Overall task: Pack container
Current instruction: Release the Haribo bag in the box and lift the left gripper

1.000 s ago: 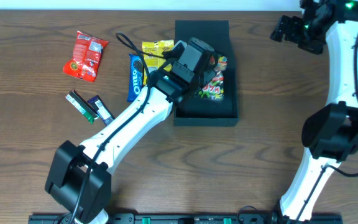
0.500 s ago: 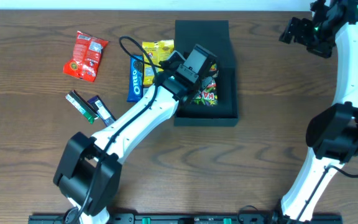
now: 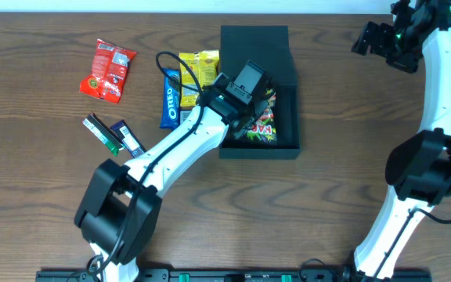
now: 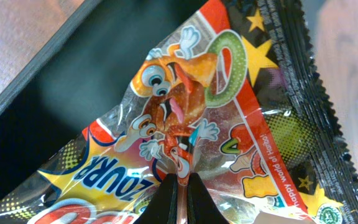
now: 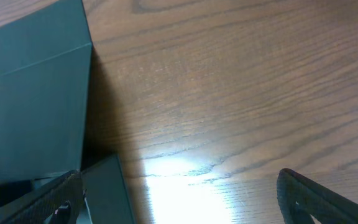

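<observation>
The bag (image 4: 185,124) is clamped by the left gripper (image 4: 179,183) inside the box (image 3: 258,152) (top centre, overhead). Release is judged needed next. The right gripper (image 3: 370,37), upper right, is seen with jaws apart.

OREO on blue packet (image 3: 171,98); seemingly Haribo on candy bag (image 4: 229,93).

Overhead is bright and even, lit from above, with soft faint shadows under the arms on the bench (image 3: 343,196). The container (image 3: 253,39) interior reads near black with little detail. Left wrist: the candy packet (image 4: 185,124) is glossy with sheen, the left end effector (image 4: 182,186) soft-focus, the bench wood washed out. Right wrist: white glare patch on the bench, and the right end effector (image 5: 185,190) is blurred.
</observation>
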Motion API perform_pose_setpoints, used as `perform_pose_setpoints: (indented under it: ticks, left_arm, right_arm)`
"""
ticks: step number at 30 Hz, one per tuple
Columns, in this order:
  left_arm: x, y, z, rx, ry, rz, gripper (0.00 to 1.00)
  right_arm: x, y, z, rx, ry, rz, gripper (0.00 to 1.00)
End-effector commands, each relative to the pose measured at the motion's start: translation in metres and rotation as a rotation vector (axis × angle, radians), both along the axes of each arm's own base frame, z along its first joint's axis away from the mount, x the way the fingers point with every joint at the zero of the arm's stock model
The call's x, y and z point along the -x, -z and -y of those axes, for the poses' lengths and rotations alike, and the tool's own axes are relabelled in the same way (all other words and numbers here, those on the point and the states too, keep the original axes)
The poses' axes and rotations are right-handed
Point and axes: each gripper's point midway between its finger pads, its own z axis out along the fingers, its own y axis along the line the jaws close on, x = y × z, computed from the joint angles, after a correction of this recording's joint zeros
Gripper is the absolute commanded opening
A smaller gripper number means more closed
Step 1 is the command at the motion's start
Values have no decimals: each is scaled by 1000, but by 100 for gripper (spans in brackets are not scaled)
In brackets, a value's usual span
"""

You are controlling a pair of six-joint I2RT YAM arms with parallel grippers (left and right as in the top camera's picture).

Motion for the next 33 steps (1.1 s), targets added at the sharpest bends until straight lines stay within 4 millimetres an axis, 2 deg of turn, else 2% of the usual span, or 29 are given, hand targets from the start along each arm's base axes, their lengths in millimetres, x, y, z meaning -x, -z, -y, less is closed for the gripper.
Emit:
perform_pose_setpoints:
  ticks: [1, 5, 10, 11, 12, 13, 15, 20, 24, 25, 27, 28, 29, 30, 31, 32, 33]
  left_arm:
    - [-1, 12, -1, 51, -95, -78, 6]
    - [-1, 22, -2, 51, -120, -105, 6]
    - [-7, 22, -5, 39, -136, -79, 7]
    - [-8, 21, -4, 42, -131, -69, 21]
    - [-11, 20, -3, 37, -117, -53, 43]
    - [-16, 17, -1, 22, -70, -11, 71]
    - [-25, 8, 5, 8, 27, 71, 94]
    - [-44, -14, 12, -9, 142, 225, 95]
    - [-59, -25, -4, -107, 168, 317, 95]
    - [-63, -29, -12, -144, 174, 342, 95]
    - [-71, -37, -25, -216, 194, 388, 95]
    - [-75, -42, -34, -259, 209, 415, 98]
    - [-79, -48, -43, -304, 221, 440, 89]
    - [-83, -54, -51, -350, 244, 465, 65]
    - [-86, -59, -59, -394, 268, 485, 36]
    - [-90, -65, -69, -447, 306, 508, 8]
    - [-93, -68, -76, -481, 334, 522, 6]
  right_arm:
    - [3, -19, -1, 9, -13, 38, 98]
    - [3, -18, -1, 9, -13, 38, 98]
    - [3, -18, -1, 9, -14, 38, 99]
    - [3, -18, -1, 9, -14, 38, 99]
    - [3, -18, -1, 9, -14, 38, 98]
    - [3, -18, -1, 9, -14, 38, 99]
    - [3, -18, -1, 9, -14, 38, 99]
    - [4, -18, -1, 8, -14, 35, 99]
    - [7, -17, -7, 4, -24, 18, 93]
    - [8, -16, -11, 4, -36, 11, 89]
    - [10, -15, -20, 8, -69, 3, 75]
    - [10, -15, -27, 10, -91, 1, 61]
    - [10, -14, -33, 13, -111, 1, 43]
    - [10, -14, -42, 14, -140, 2, 25]
    - [10, -14, -50, 11, -158, 2, 10]
    - [10, -15, -61, 3, -180, 0, 1]
    - [11, -15, -72, -12, -202, 2, 2]
